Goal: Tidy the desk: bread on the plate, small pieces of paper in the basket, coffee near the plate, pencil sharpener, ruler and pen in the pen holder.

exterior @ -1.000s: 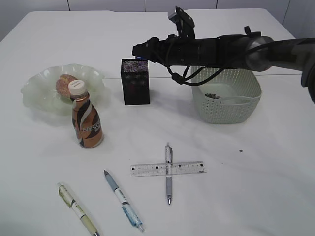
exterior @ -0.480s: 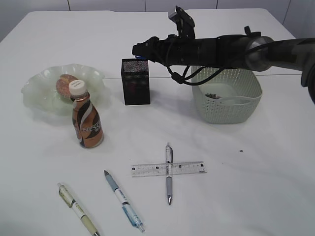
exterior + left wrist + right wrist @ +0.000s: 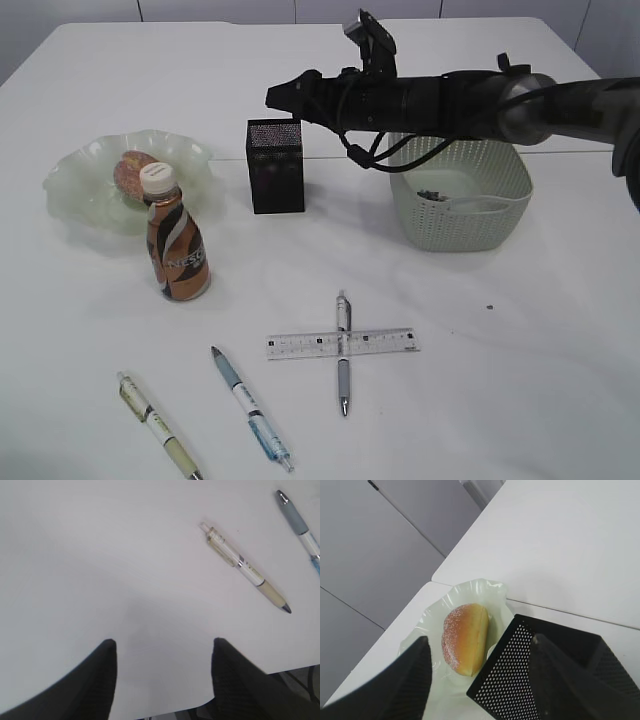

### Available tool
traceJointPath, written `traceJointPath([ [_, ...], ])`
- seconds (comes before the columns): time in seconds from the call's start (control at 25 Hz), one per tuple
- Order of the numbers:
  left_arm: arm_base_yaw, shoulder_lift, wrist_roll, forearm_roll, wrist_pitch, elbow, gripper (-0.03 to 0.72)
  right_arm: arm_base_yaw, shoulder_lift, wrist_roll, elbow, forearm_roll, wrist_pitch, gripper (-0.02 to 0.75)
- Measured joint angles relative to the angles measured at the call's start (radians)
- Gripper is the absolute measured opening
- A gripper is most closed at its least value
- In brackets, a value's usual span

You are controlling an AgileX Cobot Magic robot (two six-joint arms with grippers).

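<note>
Our right gripper (image 3: 283,97) hangs released above the pen holder (image 3: 275,165), grasping nothing. Our left gripper (image 3: 162,650) gapes empty over the table (image 3: 100,555).

Exterior view looks down slantwise across the bench (image 3: 520,380); right wrist hangs close over pen holder (image 3: 545,675), shared.

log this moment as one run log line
right claw: open above pen holder | left claw: open, empty | bread: on plate | ruler: across pen
</note>
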Motion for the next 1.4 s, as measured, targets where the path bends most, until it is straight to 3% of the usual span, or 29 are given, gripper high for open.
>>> traceJointPath([
  [0.24,0.0,0.0,0.0,0.0,-0.001,0.0,0.44,0.0,0.0,0.045,0.0,-0.011,0.004,0.452],
  [0.32,0.0,0.0,0.0,0.0,-0.001,0.0,0.44,0.0,0.0,0.102,0.0,-0.075,0.003,0.453],
  [0.48,0.0,0.0,0.0,0.0,-0.001,0.0,0.438,0.0,-0.037,0.322,0.0,-0.334,0.035,0.454],
  [1.0,0.0,0.0,0.0,-0.015,-0.003,0.0,0.438,0.012,-0.334,0.987,0.029,-1.16,0.371,0.454],
  [1.12,0.0,0.0,0.0,-0.017,-0.009,0.0,0.435,0.012,-0.43,1.036,0.118,-1.242,0.374,0.447],
  [1.4,0.0,0.0,0.0,-0.017,-0.049,0.0,0.434,0.038,-0.607,1.086,0.346,-1.29,0.377,0.444],
])
